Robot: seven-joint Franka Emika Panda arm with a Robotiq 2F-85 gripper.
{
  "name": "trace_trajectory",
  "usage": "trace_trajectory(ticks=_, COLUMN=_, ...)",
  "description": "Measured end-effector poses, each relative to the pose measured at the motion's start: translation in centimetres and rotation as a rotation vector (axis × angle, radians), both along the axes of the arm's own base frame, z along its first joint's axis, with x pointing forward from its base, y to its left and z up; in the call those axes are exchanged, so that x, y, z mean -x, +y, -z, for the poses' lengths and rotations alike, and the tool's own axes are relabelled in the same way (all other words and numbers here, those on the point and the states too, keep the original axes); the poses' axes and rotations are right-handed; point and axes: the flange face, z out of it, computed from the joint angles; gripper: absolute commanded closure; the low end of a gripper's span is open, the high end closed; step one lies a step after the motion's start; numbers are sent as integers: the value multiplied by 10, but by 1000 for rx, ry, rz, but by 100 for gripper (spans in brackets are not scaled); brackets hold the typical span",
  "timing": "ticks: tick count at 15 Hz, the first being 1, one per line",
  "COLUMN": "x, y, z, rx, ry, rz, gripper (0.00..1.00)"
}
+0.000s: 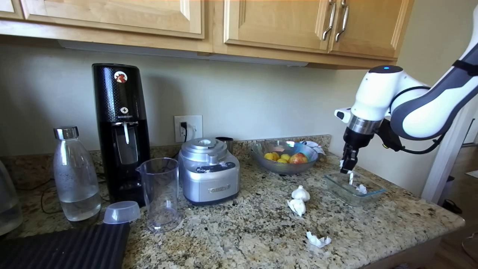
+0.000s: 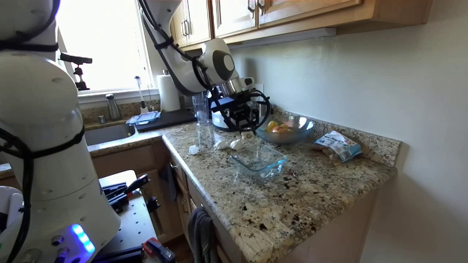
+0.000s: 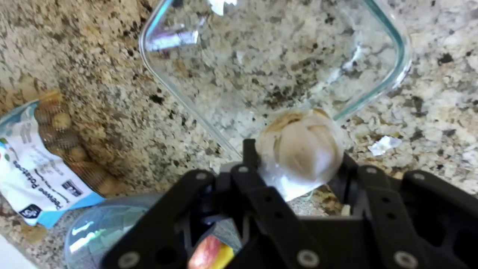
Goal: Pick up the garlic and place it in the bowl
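The gripper [image 3: 297, 158] is clamped around a garlic bulb [image 3: 306, 149], its fingers [image 3: 250, 151] against opposite sides of the papery skin. That bulb is held off the counter [image 2: 292, 204] at a corner of the clear glass bowl [image 3: 276, 59], covering part of the rim in the wrist view; whether it is squarely over the bowl's floor I cannot tell (the fingers hide most of it in an exterior view). Two more garlic bulbs [image 1: 301, 193] rest close together near the clear glass bowl, to its left in both exterior views, and a curl of garlic skin [image 1: 317, 242] lies well apart from the bowl, on the same side. A small white scrap [image 3: 384, 145] is near the bowl's rim, outside it. In an exterior view a larger fruit bowl [image 1: 285, 169] stands behind and to the left of the clear glass bowl, with yellow fruit [image 1: 271, 156] and a reddish one [image 1: 298, 158] inside. A bag of potatoes [image 2: 340, 145] lies to the right of the clear glass bowl in an exterior view.
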Motion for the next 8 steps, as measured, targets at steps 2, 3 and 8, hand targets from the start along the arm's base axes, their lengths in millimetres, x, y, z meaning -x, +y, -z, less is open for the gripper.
trace_trajectory(ticks=2, x=2, y=-13, z=7, rx=0, ry=7, rz=56, gripper=79)
trace_trajectory(ticks=3, x=4, y=-18, z=13, rx=-1, ry=14, rz=81, gripper=79)
trace_trajectory(ticks=8, x=11, y=-32, z=52, rx=-23, ry=33, rz=155, gripper=79)
